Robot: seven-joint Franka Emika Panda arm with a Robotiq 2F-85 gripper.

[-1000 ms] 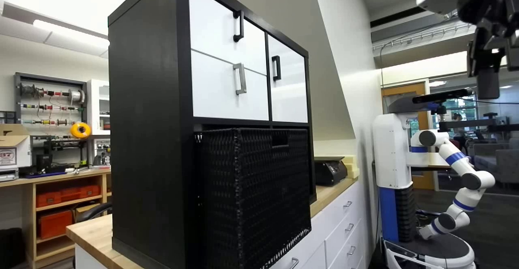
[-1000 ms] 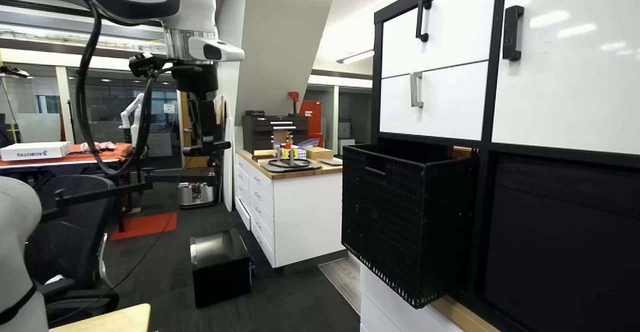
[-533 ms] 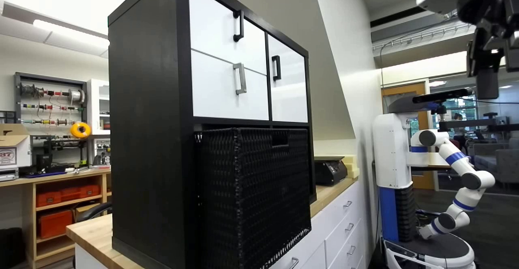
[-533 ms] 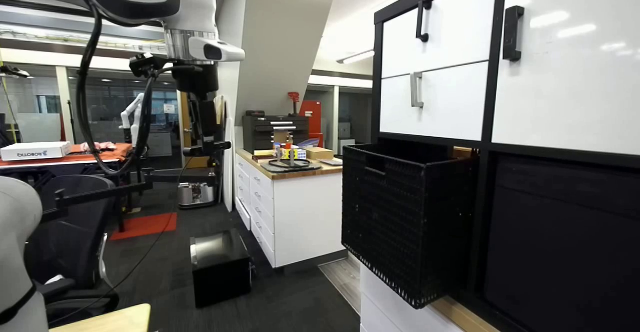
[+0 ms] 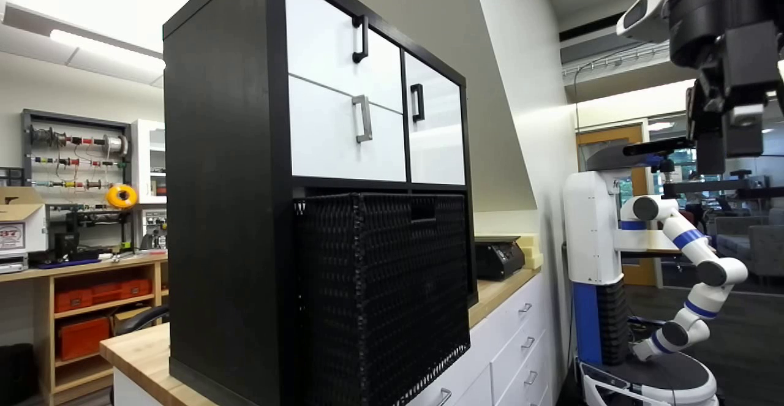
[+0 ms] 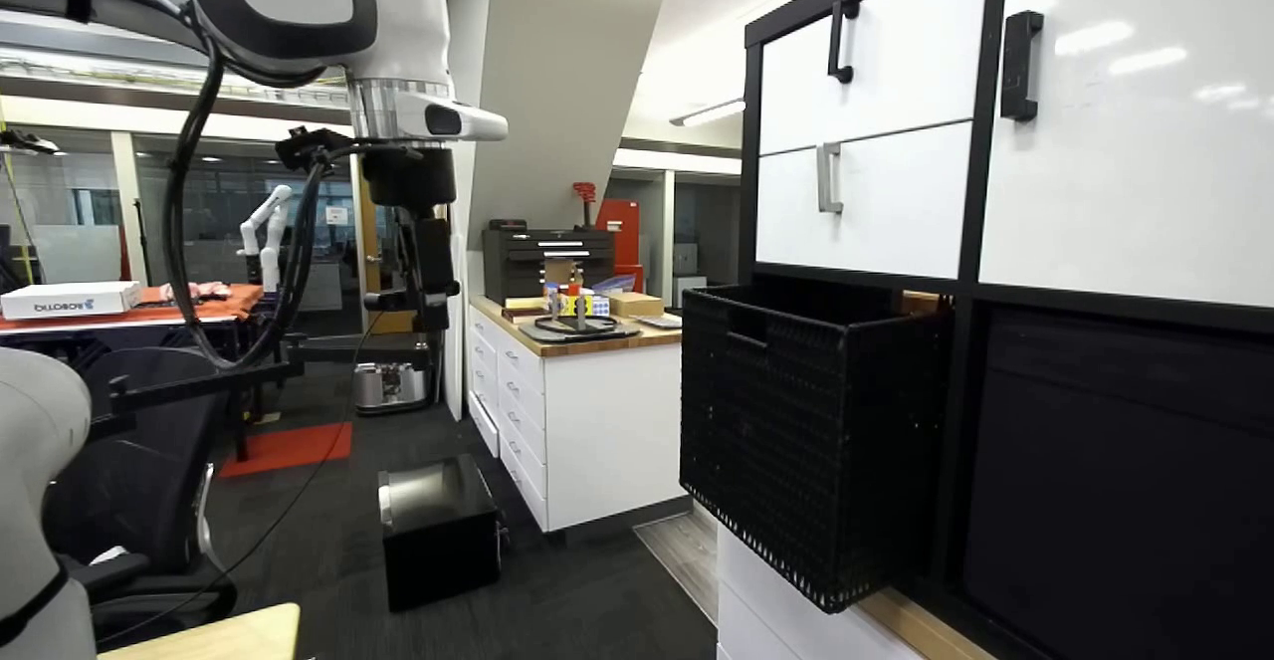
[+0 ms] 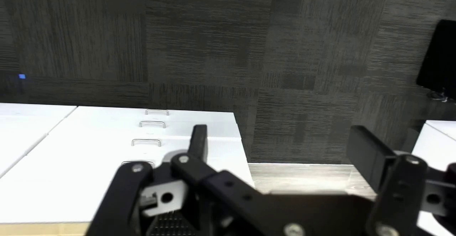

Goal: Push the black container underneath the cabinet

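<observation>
The black container (image 5: 404, 283) is a large ribbed black box. It sits in a lower compartment of the cabinet (image 5: 220, 179) and sticks out well past the front in both exterior views. It shows again as an open-topped box (image 6: 776, 431) below the white drawer fronts of the cabinet (image 6: 866, 207). My gripper (image 5: 723, 142) hangs pointing down, apart from the container and out in front of it. It also shows in an exterior view (image 6: 433, 292). In the wrist view my gripper (image 7: 278, 134) is open with nothing between its fingers. A ribbed bit of the container (image 7: 171, 225) shows at the bottom.
The cabinet stands on a wooden counter (image 5: 144, 354) with low white drawers (image 5: 514, 338). A small black object with a sloped top (image 5: 499, 259) is beside it. A black box (image 6: 438, 531) is on the floor near another white counter (image 6: 617, 421) and an office chair (image 6: 149, 441).
The arm and gripper have shifted toward the cabinet side in both exterior views, and the gripper has turned and sits a little lower. The container and cabinet have not moved.
</observation>
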